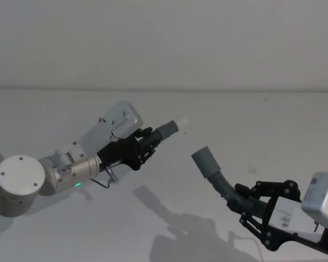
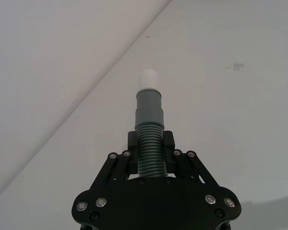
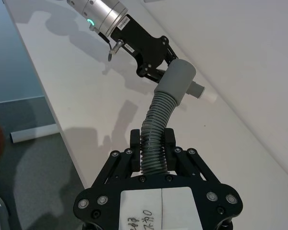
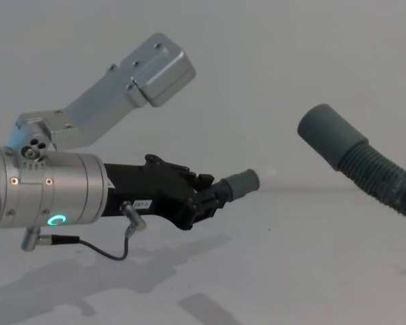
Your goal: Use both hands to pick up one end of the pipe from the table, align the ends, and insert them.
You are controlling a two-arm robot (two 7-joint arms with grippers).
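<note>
Left gripper (image 1: 146, 141) fingers clamp short hose (image 1: 165, 131), tip (image 1: 181, 123) toward 2 o'clock. Right gripper (image 1: 239, 200) fingers clamp longer hose (image 1: 223, 183), cuff (image 1: 206, 158) seemingly short of tip.

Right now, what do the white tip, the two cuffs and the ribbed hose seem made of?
White tip: likely rigid plastic, matte, crisp edge. Narrow cuff, held out by the left gripper, and wide cuff, ahead of the right gripper: smooth matte grey, plastic or rubber, unclear. Ribbed hose: flexible corrugated plastic, curving without kinking.
</note>
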